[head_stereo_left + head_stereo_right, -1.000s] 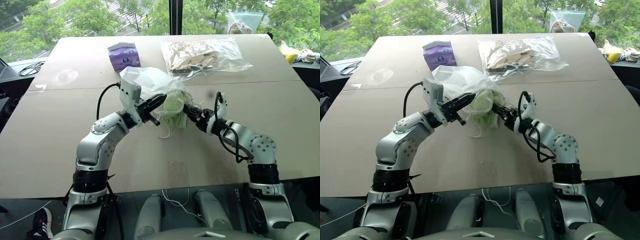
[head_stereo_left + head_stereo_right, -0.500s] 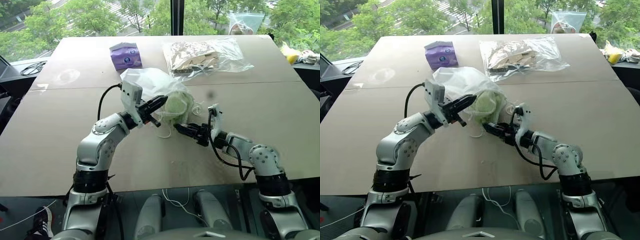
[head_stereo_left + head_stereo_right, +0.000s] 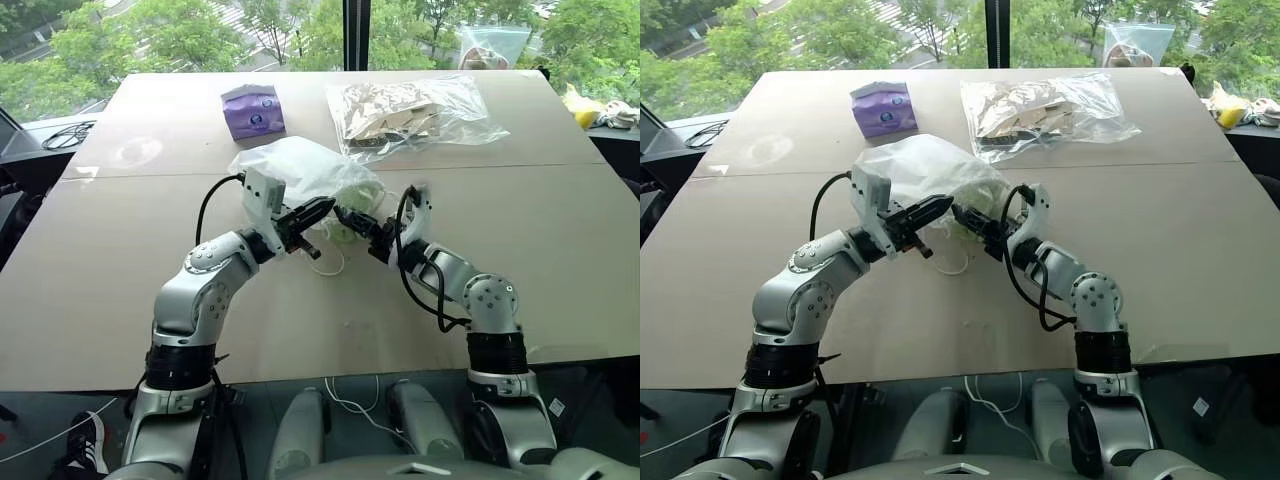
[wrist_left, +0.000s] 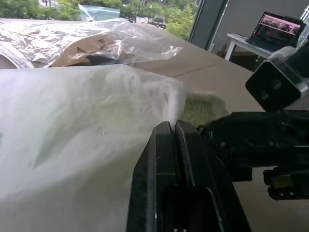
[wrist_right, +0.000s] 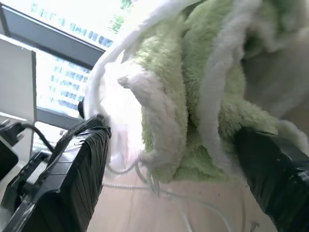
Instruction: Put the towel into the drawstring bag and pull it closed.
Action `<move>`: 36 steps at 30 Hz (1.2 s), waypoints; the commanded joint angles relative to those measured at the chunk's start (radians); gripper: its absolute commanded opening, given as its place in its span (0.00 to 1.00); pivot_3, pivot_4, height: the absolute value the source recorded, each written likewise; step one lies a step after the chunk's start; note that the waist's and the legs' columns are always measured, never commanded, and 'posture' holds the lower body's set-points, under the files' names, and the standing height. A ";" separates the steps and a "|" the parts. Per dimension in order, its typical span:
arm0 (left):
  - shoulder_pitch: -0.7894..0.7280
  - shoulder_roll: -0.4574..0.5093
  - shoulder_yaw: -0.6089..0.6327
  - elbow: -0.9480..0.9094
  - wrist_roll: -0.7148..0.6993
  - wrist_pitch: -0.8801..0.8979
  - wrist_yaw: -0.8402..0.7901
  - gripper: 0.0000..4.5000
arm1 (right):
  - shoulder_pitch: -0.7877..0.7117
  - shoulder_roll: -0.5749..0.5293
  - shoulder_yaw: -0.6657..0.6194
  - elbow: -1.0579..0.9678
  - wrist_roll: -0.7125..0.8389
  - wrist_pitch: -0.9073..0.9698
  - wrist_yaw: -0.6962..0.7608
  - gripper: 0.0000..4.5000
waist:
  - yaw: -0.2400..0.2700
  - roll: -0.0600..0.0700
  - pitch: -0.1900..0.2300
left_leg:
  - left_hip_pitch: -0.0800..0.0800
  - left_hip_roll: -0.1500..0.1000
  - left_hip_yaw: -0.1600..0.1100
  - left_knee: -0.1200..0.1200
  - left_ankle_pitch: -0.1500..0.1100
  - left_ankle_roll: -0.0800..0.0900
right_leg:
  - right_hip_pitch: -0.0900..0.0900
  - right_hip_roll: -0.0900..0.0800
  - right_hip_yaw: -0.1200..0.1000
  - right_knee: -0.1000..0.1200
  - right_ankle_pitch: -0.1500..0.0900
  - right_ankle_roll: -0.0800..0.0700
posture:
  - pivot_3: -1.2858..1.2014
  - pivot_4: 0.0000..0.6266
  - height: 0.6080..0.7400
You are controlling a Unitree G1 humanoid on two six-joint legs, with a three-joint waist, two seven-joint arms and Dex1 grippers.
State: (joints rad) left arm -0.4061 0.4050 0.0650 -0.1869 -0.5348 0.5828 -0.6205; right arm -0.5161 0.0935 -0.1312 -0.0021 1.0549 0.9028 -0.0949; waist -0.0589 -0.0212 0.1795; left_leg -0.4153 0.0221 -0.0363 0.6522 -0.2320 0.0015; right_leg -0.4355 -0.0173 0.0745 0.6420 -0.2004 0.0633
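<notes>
The left gripper (image 3: 318,210) keeps its pinch clamped tight on the rim of the bag (image 3: 300,168), holding the mouth up off the table (image 3: 120,260). No change there. The action is on the right: the right gripper (image 3: 345,215), which half a second ago had dropped back low toward the table, has swung up and in again to the mouth, and its fingers have spread wide. Up close from its wrist, those fingers (image 5: 72,179) stand either side of the towel (image 5: 193,96), which bulges green out of the mouth beside a loop of cord (image 5: 145,183). So the towel looks only partly in, and I'd judge another push is coming before any pulling closed.

Around them: the cords trail on the table just under the bag and could snag a finger. Farther back, a purple pack (image 3: 250,110), then a clear bag (image 3: 415,108) with brown contents, both close behind the bag but out of the way.
</notes>
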 commanded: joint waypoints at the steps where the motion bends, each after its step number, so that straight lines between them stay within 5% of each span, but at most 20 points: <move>1: 0.004 0.003 -0.004 -0.048 -0.005 -0.011 -0.010 0.00 | -0.017 0.009 -0.013 -0.005 -0.049 -0.013 -0.054 0.81 | 0.000 0.000 0.000 | 0.000 0.000 0.000 0.000 0.000 0.000 | 0.000 0.000 0.000 0.000 0.000 0.000 | 0.52 0.24 1.00; 4: 0.005 0.003 -0.004 -0.048 -0.006 -0.011 -0.012 0.00 | -0.011 0.008 0.006 -0.022 -0.071 0.004 -0.044 0.55 | -0.001 0.000 0.000 | 0.000 0.000 0.000 0.000 0.000 0.000 | 0.000 0.000 0.000 0.000 0.000 0.000 | 0.52 0.24 1.00; 8: 0.006 0.005 -0.005 -0.047 -0.005 -0.012 -0.018 0.00 | -0.017 0.028 -0.004 -0.040 -0.060 0.013 -0.033 0.09 | -0.005 0.000 0.000 | 0.001 0.000 0.000 0.000 0.000 0.000 | 0.000 0.000 0.000 0.000 0.000 0.000 | 0.52 0.24 1.00; 10: 0.005 0.006 -0.006 -0.047 -0.004 -0.013 -0.022 0.00 | -0.024 0.038 -0.012 -0.049 -0.040 0.017 -0.020 0.02 | -0.007 0.000 0.000 | 0.001 0.000 0.000 0.000 0.000 0.000 | 0.000 0.000 0.000 0.000 0.000 0.000 | 0.52 0.24 1.00; 17: -0.002 0.013 -0.018 -0.083 -0.046 -0.004 -0.077 0.00 | -0.052 0.054 -0.023 -0.123 0.128 0.066 0.106 0.02 | -0.007 0.000 0.000 | 0.000 0.000 0.000 0.000 0.000 0.000 | 0.000 0.000 0.000 0.000 0.000 0.000 | 0.52 0.24 1.00; 21: -0.010 0.006 0.012 -0.111 -0.155 0.075 -0.099 0.00 | -0.093 0.079 -0.108 -0.012 0.068 -0.072 0.032 0.02 | -0.007 0.000 0.000 | 0.000 0.000 -0.001 0.000 0.000 0.000 | 0.000 0.000 -0.001 0.000 0.000 0.000 | 0.52 0.24 1.00; 32: -0.057 0.001 0.074 -0.087 -0.311 0.168 -0.102 0.00 | 0.040 -0.153 0.102 -0.187 0.075 0.145 0.330 0.02 | -0.010 0.000 0.000 | 0.001 0.000 -0.001 0.000 0.000 0.000 | 0.000 0.000 0.000 0.000 0.000 0.000 | 0.52 0.24 1.00; 36: -0.060 0.011 0.076 -0.082 -0.360 0.214 -0.113 0.00 | -0.060 -0.025 -0.094 0.004 0.025 -0.093 0.095 0.02 | -0.013 0.000 0.000 | 0.002 0.001 0.000 0.000 0.000 0.000 | 0.000 0.001 0.000 0.001 -0.001 0.002 | 0.52 0.24 1.00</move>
State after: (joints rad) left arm -0.4577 0.4067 0.1219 -0.2524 -0.8502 0.7814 -0.7155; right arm -0.5319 0.0598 -0.1470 -0.0422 1.0854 0.9007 0.0705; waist -0.0724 -0.0216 0.1791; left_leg -0.4139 0.0228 -0.0370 0.6526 -0.2319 0.0016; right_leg -0.4353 -0.0159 0.0743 0.6426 -0.2013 0.0653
